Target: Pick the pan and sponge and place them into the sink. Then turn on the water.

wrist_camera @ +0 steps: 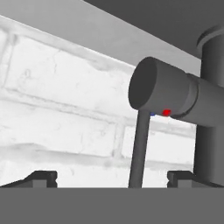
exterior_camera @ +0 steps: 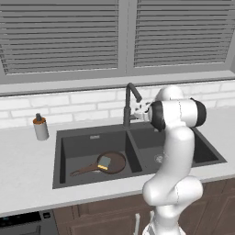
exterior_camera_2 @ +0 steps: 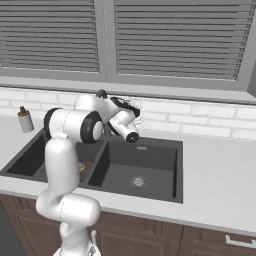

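Reaching toward the tall dark gooseneck faucet (exterior_camera: pixel 130 103) at the back of the large dark grey double-basin sink (exterior_camera: pixel 92 135), the white arm holds its claw (wrist_camera: pixel 112 177) close to the tap's short dark cylindrical lever (wrist_camera: pixel 164 94). In the hand view the two small dark fingertips (wrist_camera: pixel 41 178) stand wide apart with nothing between them but the thin dark rod that stands up from the lever, so the claw is spread and empty.

Inside the sink's left basin, in the left base view, lies the round, shallow, dark brown frying pan (exterior_camera: pixel 112 164), handle pointing toward the basin's front left, with the small grey-green and yellow sponge (exterior_camera: pixel 104 162) resting on it. Both appear placed, so I judge the remaining step to be the water; no blue stream runs from the spout.

The risk lies in the contact. The lever sits below the fingertips and to one side of them, so a straight push could slide over it or meet the faucet's upright body instead, leaving the tap off. A glancing touch may nudge the lever too little. Spread fingers could also catch on the thin rod. A small grey soap bottle (exterior_camera: pixel 41 127) stands on the pale counter (exterior_camera: pixel 23 156), well apart from all this.
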You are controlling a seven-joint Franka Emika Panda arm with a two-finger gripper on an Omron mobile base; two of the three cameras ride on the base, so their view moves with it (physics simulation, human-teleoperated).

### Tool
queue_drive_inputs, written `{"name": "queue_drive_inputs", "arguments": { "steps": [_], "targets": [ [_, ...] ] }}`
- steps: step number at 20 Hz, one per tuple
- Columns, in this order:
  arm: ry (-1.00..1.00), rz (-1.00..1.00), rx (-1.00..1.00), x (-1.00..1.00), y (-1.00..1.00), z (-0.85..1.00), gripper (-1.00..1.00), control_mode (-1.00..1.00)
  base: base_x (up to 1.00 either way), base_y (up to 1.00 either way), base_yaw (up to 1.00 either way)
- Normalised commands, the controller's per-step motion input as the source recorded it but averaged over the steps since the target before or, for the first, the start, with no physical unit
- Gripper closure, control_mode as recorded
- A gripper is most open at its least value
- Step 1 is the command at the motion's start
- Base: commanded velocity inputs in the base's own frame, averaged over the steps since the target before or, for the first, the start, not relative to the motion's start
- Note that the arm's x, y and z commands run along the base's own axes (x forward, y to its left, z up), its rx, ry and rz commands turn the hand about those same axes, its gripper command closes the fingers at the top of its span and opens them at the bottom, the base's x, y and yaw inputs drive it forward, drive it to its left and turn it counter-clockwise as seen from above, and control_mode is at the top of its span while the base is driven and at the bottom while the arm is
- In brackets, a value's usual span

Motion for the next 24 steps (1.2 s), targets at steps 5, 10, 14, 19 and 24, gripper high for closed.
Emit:
{"name": "queue_drive_inputs", "arguments": {
  "steps": [5,10,14,19,24],
  "targets": [
    [0.00,0.00,0.00,0.30,0.00,-0.01,-1.00,-1.00,0.00,0.00,0.00],
    [0.00,0.00,0.00,0.23,0.00,-0.03,-1.00,-1.00,0.00,0.00,0.00],
    [0.00,0.00,0.00,0.16,0.00,-0.05,-1.00,-1.00,0.00,0.00,0.00],
    [0.00,-0.01,0.00,0.14,0.00,-0.16,-1.00,-1.00,0.00,0.00,0.00],
    [0.00,-0.03,0.00,0.09,0.00,-0.28,-1.00,-1.00,0.00,0.00,0.00]
  ]
}}
